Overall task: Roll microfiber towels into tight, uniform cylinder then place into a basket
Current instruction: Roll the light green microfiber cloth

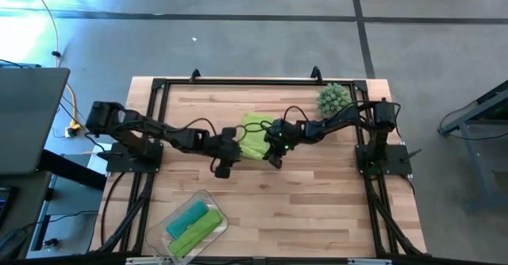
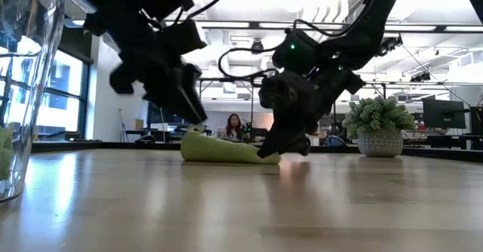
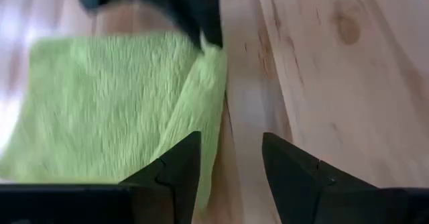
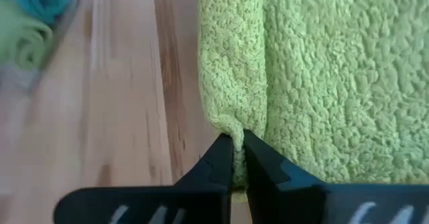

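Observation:
A lime green microfiber towel (image 1: 252,136) lies flat on the wooden table's middle, its near edge rolled into a narrow ridge (image 3: 201,110). My right gripper (image 4: 238,153) is shut on the ridge's right end. My left gripper (image 3: 231,167) stands open just above the ridge's left end, one finger over the cloth and one over bare wood. The clear basket (image 1: 189,224) sits near the front left edge and holds a teal roll and a lime green roll. My right gripper pinches the right end of the towel's rolled near edge (image 4: 234,127) between its two fingers. It comes slanting down from the table's right, the fingers pointing along the ridge. The towel lies on the table, with only this end slightly gathered.
A spiky grey-green ball (image 1: 333,98) in a pot stands at the far right corner. Bare wood lies between the towel and the basket. The basket's clear wall (image 2: 23,86) rises at the left of the low view. A person sits in the room far behind the table.

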`<state>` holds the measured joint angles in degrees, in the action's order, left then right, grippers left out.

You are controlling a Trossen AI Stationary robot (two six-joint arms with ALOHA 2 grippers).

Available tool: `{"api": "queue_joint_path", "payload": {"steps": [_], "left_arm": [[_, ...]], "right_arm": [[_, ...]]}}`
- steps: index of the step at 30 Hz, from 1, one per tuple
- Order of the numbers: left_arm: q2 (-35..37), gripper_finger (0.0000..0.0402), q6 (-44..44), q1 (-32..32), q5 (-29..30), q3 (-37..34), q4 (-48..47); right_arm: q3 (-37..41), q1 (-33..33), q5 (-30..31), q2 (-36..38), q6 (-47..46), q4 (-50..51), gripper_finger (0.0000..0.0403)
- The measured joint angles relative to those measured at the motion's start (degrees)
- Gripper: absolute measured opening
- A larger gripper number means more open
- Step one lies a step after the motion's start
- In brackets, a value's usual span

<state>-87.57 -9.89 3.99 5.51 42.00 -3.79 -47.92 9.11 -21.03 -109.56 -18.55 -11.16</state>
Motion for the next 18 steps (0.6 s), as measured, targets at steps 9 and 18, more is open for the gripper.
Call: {"api": "queue_joint_path", "payload": {"steps": [9, 18], "left_arm": [[-10.6, 0.0149, -11.1, -1.9, 16.6, 0.1, 10.9], [-14.6, 0.0116, -6.3, -1.5, 15.9, 0.3, 10.6]], "right_arm": [[0.1, 2.7, -6.0, 0.0, -4.3, 0.2, 0.0006], [0.1, 2.7, -6.0, 0.0, -5.2, 0.1, 0.0006]]}}
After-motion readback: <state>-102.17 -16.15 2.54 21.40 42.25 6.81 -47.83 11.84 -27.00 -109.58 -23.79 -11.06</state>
